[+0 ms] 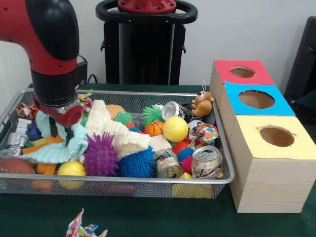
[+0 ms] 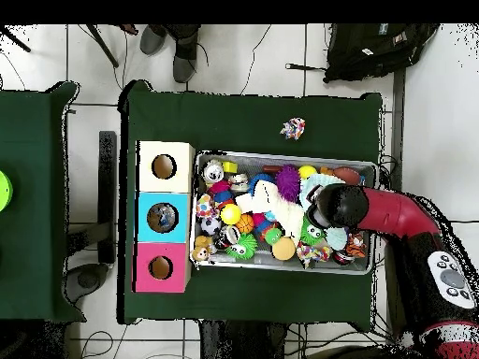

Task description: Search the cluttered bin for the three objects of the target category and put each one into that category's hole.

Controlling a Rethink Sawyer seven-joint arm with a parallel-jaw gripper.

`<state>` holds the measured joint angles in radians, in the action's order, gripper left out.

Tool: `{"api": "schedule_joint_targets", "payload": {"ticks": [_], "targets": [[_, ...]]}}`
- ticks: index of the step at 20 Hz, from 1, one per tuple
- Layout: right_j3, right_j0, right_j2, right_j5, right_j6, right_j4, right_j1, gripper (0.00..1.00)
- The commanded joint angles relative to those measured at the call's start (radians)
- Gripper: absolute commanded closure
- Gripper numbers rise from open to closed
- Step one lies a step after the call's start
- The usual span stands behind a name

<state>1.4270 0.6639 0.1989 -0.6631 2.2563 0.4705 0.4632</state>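
Three holes wait at the bin's 3 o'clock in the front view: red-top box (image 1: 242, 72) farthest, blue-top box (image 1: 256, 99) mid, yellow-top box (image 1: 276, 136) nearest. They sit right beside the wire bin (image 1: 148, 181), prob. so each drop is a short carry.

Gripper (image 1: 60, 129) is down at the bin's 9 o'clock. Its two dark fingers (image 1: 52, 123) stand apart, tips sunk into the mint cloth (image 1: 59, 150). The cloth isn't actually pinched yet. From overhead the arm covers the tool, so no help there.

Target category isn't marked anywhere. Judging by where the tool went, soft fabric is my guess:
- mint cloth, at the tool
- cream knit cloth (image 1: 111, 129) at its 3 o'clock, draped over the toys
- patterned rag (image 1: 203, 133) further toward 3 o'clock, near the yellow ball (image 1: 175, 129)

A similar patterned scrap (image 1: 84, 229) lies outside the bin on the green table at 6 o'clock, not in a hole.

Why the straight-down approach: the cloth lies flat on top of the pile, so a vertical pinch into a fold is the easy grab, w/o digging.

Risk: the cloth spreads wide, an edge touching the purple spiky ball (image 1: 101, 155) and the yellow ball (image 1: 71, 169) at its 5 o'clock; lifting may drag those along. Holes look small vs. a loose cloth, so it'll likely need bunching.
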Motion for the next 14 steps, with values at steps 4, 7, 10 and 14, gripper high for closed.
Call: {"api": "schedule_joint_targets", "payload": {"ticks": [4,7,10,14], "targets": [[-0.066,-0.006,0.103,-0.065,-0.201,0.015,0.030,0.00],[-0.113,0.007,0.111,-0.074,-0.241,0.031,0.009,0.00],[-0.151,0.009,0.108,-0.088,-0.263,0.046,0.006,0.00],[-0.174,0.014,0.109,-0.079,-0.272,0.066,0.004,0.00]]}}
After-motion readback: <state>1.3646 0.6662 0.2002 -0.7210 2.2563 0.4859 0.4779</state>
